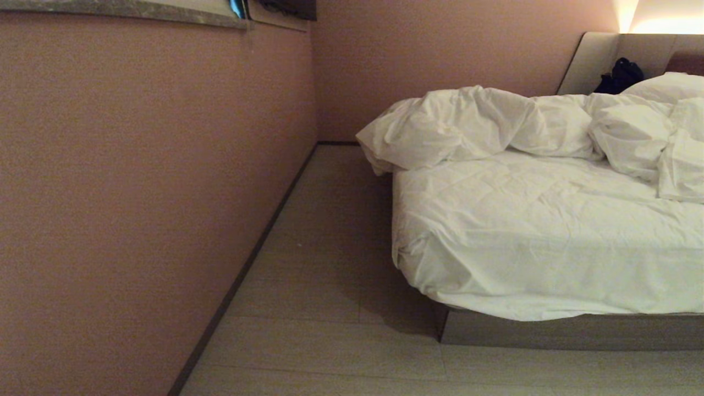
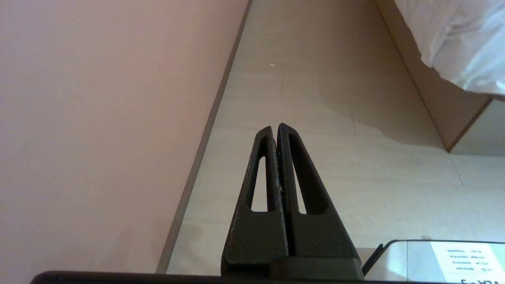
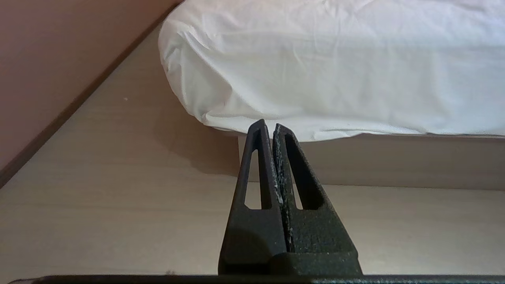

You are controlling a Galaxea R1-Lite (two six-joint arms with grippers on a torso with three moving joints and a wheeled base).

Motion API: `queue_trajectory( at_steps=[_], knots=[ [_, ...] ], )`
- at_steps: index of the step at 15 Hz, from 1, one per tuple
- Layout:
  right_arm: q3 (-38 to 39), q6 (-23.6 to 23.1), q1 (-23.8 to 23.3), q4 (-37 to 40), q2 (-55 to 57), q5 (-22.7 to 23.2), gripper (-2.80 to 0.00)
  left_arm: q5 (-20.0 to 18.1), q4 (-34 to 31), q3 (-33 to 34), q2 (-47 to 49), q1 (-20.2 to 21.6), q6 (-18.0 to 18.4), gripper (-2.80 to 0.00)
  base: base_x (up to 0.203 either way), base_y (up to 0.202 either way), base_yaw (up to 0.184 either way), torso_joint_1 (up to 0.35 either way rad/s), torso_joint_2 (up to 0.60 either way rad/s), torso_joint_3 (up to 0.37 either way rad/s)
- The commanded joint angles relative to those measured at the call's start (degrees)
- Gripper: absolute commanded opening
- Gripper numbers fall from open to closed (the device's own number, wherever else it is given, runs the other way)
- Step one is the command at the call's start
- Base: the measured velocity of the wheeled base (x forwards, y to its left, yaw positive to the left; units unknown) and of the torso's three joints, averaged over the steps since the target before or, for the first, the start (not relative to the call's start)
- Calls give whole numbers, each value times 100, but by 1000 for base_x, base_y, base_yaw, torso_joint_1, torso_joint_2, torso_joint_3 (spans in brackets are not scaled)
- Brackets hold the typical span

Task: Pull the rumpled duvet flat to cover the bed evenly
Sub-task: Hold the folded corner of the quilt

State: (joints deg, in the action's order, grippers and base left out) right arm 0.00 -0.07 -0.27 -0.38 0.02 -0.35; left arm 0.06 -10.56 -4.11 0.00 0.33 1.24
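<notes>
Duvet point(image 1: 473, 124) first: from my head camera I see it bunched in a thick white heap across the upper right of the frame, piled toward the headboard point(image 1: 597, 58) end of the bed point(image 1: 572, 330). One puffy fold hangs over the mattress edge beside the floor strip. Below the heap, in the right middle of the frame, the fitted sheet point(image 1: 539, 242) lies bare and lightly creased down to the foot corner. A white pillow point(image 1: 668, 85) shows at the far right edge, behind the heap, and a dark object point(image 1: 621, 76) I cannot identify rests against the headboard. A pinkish wall point(image 1: 137, 192) fills the left half, with pale wood flooring point(image 1: 324, 264) running between it and the bed.

Neither arm shows in my head camera. My left gripper point(image 2: 275, 128), seen from its wrist camera, has its two black fingers pressed together with nothing between them, pointing over the floor, with the bed's corner at the upper right of that frame. My right gripper point(image 3: 268, 125) is likewise closed and empty, its tips pointing toward the sheeted mattress corner and the base below it.
</notes>
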Motion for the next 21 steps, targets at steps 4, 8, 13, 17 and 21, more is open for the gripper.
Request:
queue_trajectory(
  at_steps=[4, 8, 13, 17, 21],
  knots=[
    [0, -1, 0, -6, -2, 0, -280, 11, -8, -2, 0, 2, -1, -280, 197, 0, 1, 7, 1, 5],
    [0, -8, 0, -6, -2, 0, -280, 20, -3, -2, 0, 2, -1, -280, 197, 0, 0, 2, 0, 1],
    [0, -10, 0, -6, -2, 0, -280, 52, 1, -2, 0, 2, -1, -280, 195, 0, -1, 2, 3, 3],
    [0, -10, 0, -6, -2, 0, -280, 55, 1, 6, 0, 2, -2, -280, 195, 0, 0, 6, 0, 1],
    [0, -4, 0, -6, -2, 0, -280, 11, 1, 7, 0, 2, 8, -280, 195, 0, 0, 6, 1, 3]
  ],
)
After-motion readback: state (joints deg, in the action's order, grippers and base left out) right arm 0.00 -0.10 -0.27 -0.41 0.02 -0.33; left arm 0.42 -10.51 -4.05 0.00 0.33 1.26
